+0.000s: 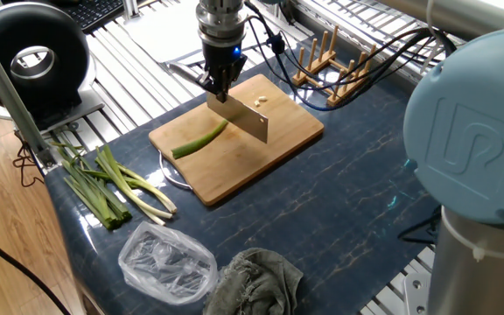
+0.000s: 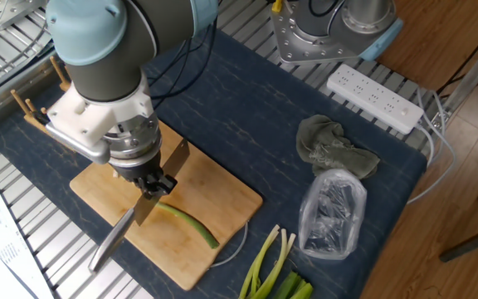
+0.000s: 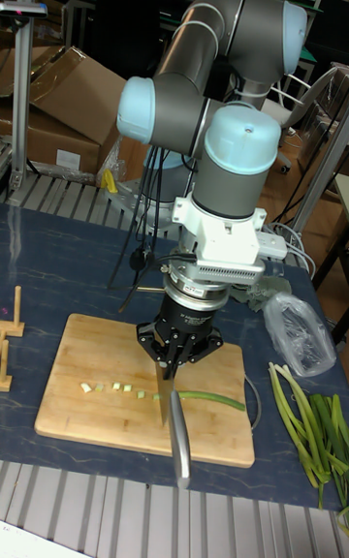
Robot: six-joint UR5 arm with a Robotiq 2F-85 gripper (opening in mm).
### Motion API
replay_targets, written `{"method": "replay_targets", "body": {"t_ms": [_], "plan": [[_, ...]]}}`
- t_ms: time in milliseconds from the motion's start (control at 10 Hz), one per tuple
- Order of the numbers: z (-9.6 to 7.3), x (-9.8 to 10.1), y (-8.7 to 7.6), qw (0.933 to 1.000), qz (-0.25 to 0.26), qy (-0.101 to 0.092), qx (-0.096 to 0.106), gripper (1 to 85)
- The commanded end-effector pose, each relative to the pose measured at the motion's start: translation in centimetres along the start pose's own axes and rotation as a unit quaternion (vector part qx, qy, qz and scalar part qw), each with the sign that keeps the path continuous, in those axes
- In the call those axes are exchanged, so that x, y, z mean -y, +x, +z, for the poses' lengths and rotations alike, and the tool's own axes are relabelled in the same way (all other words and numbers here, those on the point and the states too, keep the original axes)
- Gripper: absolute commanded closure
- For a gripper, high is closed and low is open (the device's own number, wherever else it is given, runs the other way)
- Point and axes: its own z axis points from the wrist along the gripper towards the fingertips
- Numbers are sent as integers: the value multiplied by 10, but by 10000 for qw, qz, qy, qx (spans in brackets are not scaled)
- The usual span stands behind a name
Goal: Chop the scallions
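Note:
My gripper [image 1: 220,87] is shut on a knife [image 1: 245,120] over the wooden cutting board [image 1: 234,171]. The blade stands at the pale end of one scallion stalk [image 1: 199,139] lying on the board. Small chopped bits [image 1: 261,101] lie on the far side of the blade. In the other fixed view the gripper [image 2: 152,189] holds the knife [image 2: 166,170] at the stalk [image 2: 191,224], handle pointing off the board. The tall fixed view shows the gripper [image 3: 173,364], the stalk [image 3: 208,396] and a row of bits [image 3: 107,387]. A bunch of whole scallions [image 1: 112,188] lies on the table left of the board.
A crumpled grey cloth [image 1: 256,276] and a clear plastic bag [image 1: 166,262] lie near the table's front. A wooden rack [image 1: 326,57] with cables stands behind the board. A black round device [image 1: 33,57] sits at the far left. A power strip [image 2: 376,95] lies by the table edge.

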Motion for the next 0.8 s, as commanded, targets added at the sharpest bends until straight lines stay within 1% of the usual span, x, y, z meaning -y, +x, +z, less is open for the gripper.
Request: {"method": "replay_targets", "body": {"t_ms": [0,200,500,600,700], "plan": [[2,-2,-2,10000,29,-69,60,843],[7,-3,-7,9999,39,-93,110,843],[24,-4,-24,9994,80,-99,311,843],[26,-4,-30,9991,84,-128,392,843],[19,-1,-34,9992,54,-129,369,843]]}}
